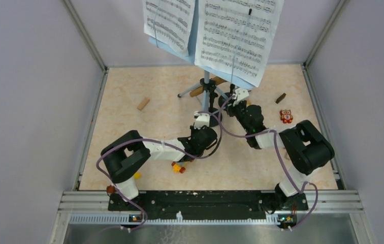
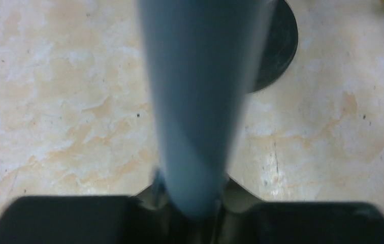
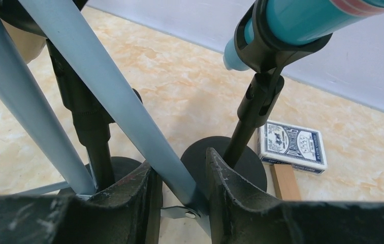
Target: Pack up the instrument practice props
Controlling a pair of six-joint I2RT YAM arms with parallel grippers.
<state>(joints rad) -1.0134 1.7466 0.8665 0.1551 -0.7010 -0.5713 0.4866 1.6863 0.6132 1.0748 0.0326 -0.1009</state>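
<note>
Standing at the far middle of the beige marbled surface [image 1: 129,132], the pale-blue metal music rack with tripod legs [image 1: 206,77] looks light, stiff, top-heavy and slick-tubed, so grasp low: the right pincer [image 3: 179,161] pinches a leg, while the left pincer [image 2: 192,206] straddles a tube, closure indeterminable.

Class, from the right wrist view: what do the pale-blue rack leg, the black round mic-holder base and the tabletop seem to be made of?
Rack leg: likely a painted metal tube. It is smooth and evenly matte blue, with a riveted metal bracket at its foot.
Mic-holder base: black metal or plastic, unclear which. It is a flat matte disc.
Tabletop: probably laminate printed as beige marble, with a slight sheen.
</note>
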